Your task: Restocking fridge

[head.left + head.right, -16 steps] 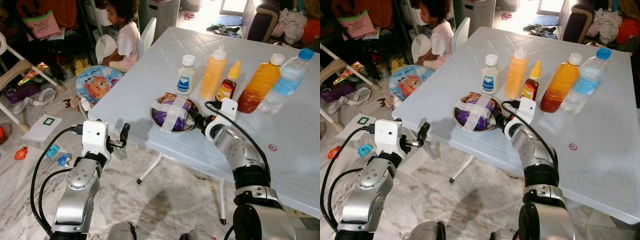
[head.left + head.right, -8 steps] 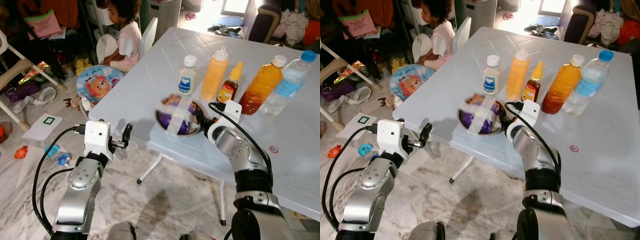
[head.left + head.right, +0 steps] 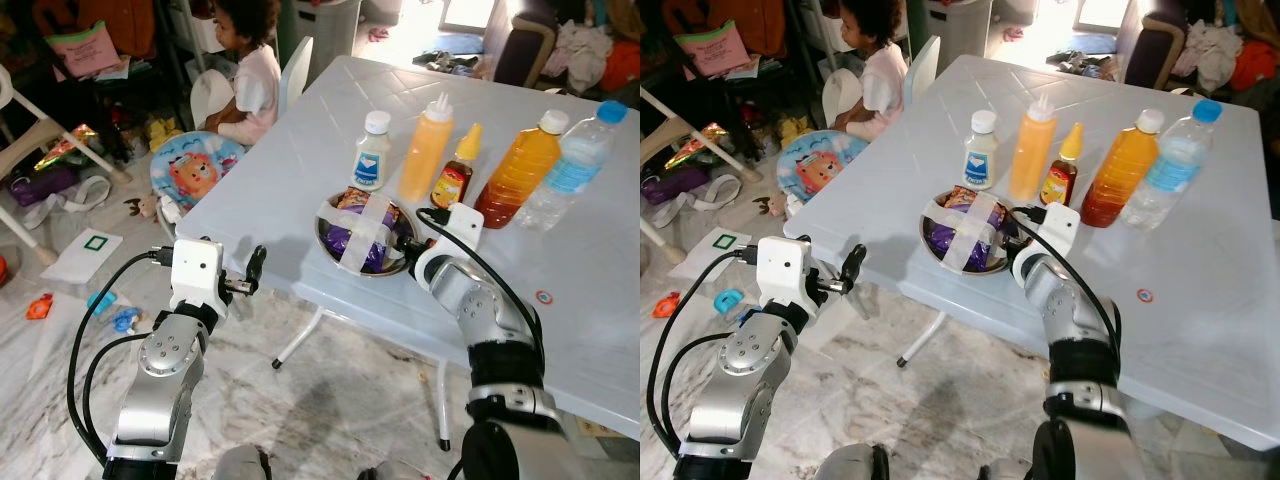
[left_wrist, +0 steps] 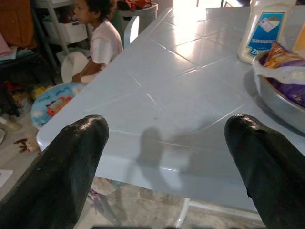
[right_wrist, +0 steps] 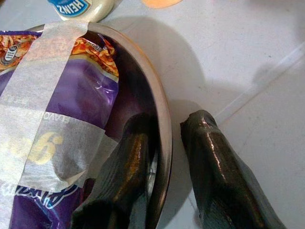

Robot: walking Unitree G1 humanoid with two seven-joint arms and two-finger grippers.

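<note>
A steel bowl holding purple snack packets under a cross of white tape sits near the front edge of the pale blue table. My right gripper is partly open around the bowl's right rim, one finger inside and the other finger outside. My left gripper hangs open off the table's front left corner with nothing between its fingers. Behind the bowl stand a mayonnaise bottle, an orange squeeze bottle, a small sauce bottle, a juice bottle and a water bottle.
A child sits on a white chair beyond the table's left side, beside a round cartoon mat. Toys and papers litter the marble floor on the left. A red dot marks the table at the right.
The bowl has shifted a little to the right along the table with my right gripper on its rim, blurring midway. The left arm has barely moved.
</note>
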